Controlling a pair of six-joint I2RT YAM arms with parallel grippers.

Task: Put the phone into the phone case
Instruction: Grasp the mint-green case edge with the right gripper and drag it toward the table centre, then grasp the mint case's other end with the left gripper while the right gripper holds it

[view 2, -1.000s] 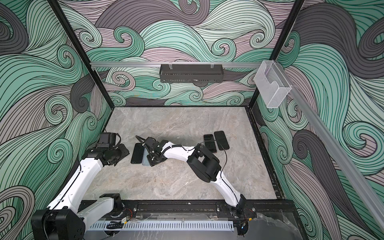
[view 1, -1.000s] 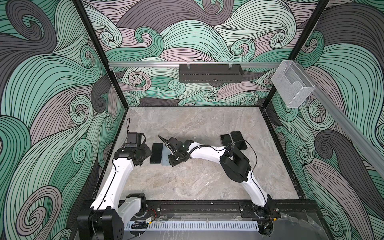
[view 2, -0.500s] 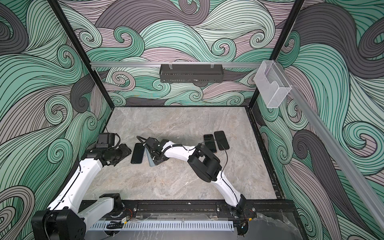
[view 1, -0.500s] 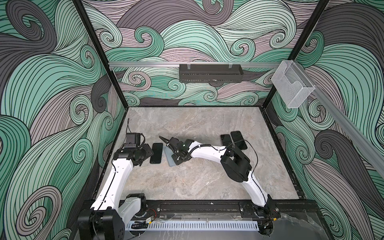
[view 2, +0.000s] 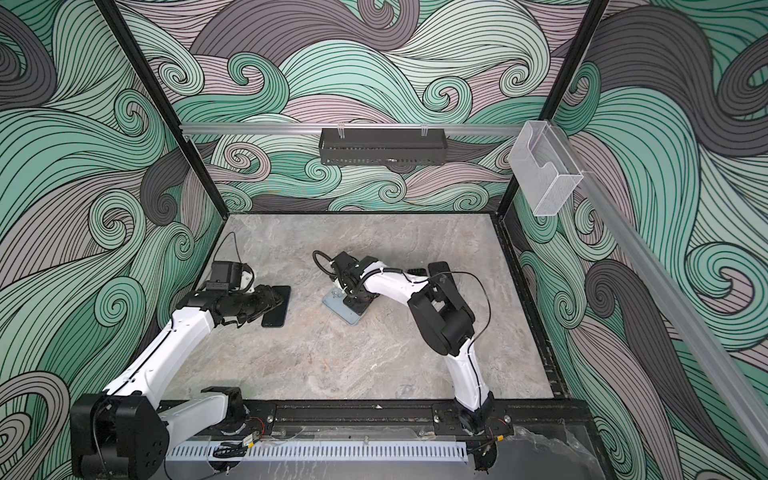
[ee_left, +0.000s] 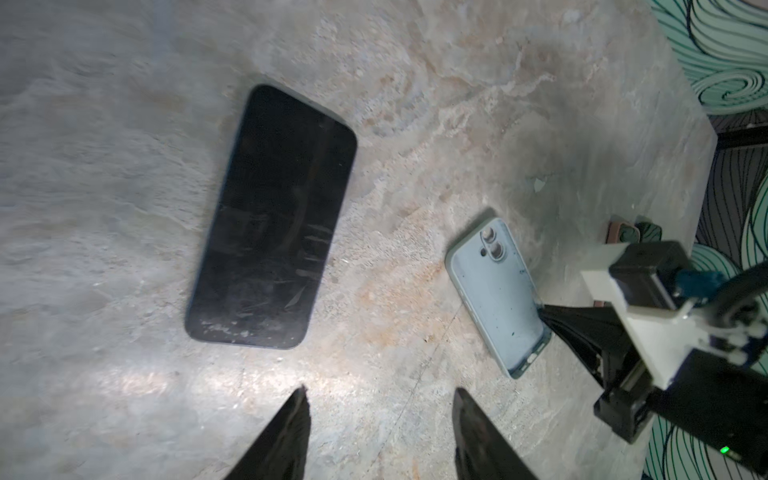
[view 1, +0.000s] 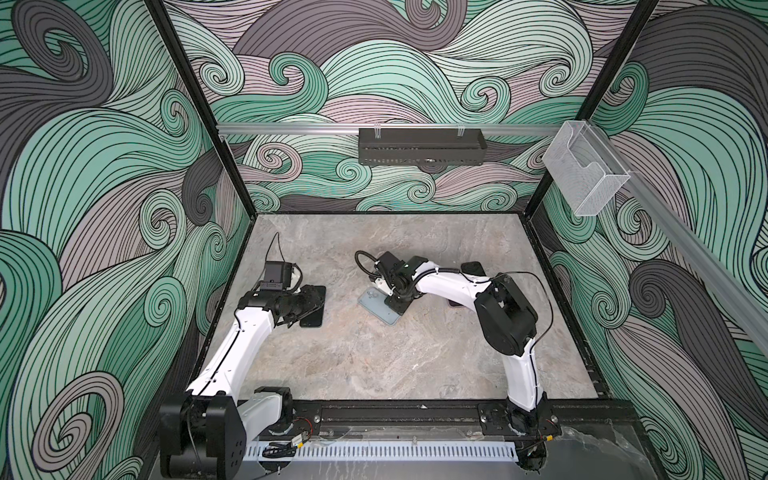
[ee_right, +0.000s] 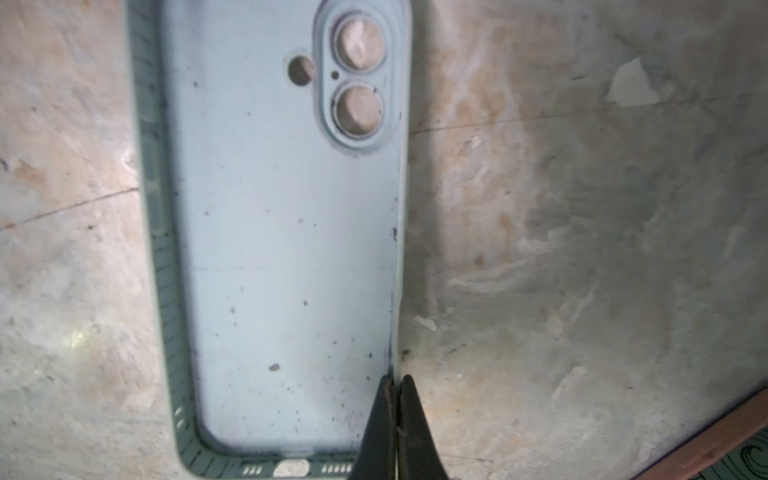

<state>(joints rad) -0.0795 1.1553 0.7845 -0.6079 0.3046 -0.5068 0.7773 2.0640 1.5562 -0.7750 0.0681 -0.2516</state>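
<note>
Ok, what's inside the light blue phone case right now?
Nothing: the phone case shows a bare inner floor. The right hand, shut on its side wall, covers a corner. The phone lies apart.

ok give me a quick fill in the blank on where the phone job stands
The phone lies flat on the table, screen facing ____.
The light blue phone case is ____, with no phone in it.
The right gripper has its fingers ____ on the case's side rim.
The left gripper has its fingers ____, holding nothing.
Missing words: up; empty; shut; open.
</note>
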